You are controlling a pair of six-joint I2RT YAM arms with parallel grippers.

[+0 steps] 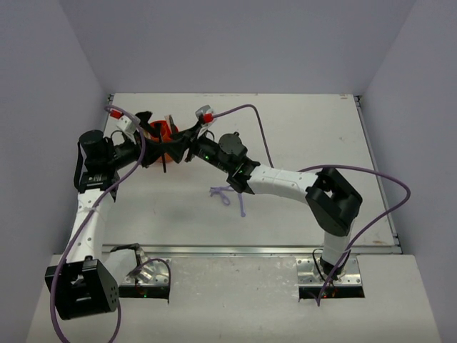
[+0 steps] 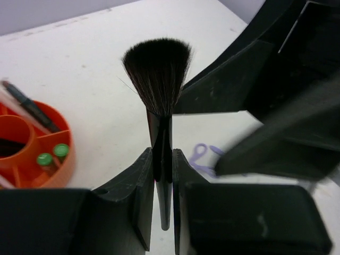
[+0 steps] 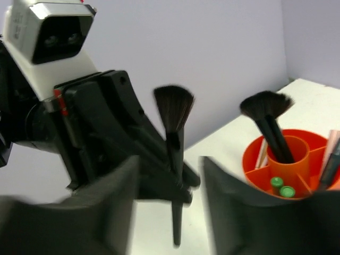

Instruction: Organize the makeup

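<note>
Left gripper (image 2: 162, 159) pinches the brush (image 2: 158, 69) by its handle, right gripper (image 3: 170, 175) open astride it; a weak pinch could let the brush tilt or snag.

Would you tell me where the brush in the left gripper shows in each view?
Top: brush, a dark sliver just below the tub.
Left wrist: brush centre, upright; tub lower left.
Right wrist: brush centre, upright; tub lower right.
Shared landmark: the orange tub.
</note>
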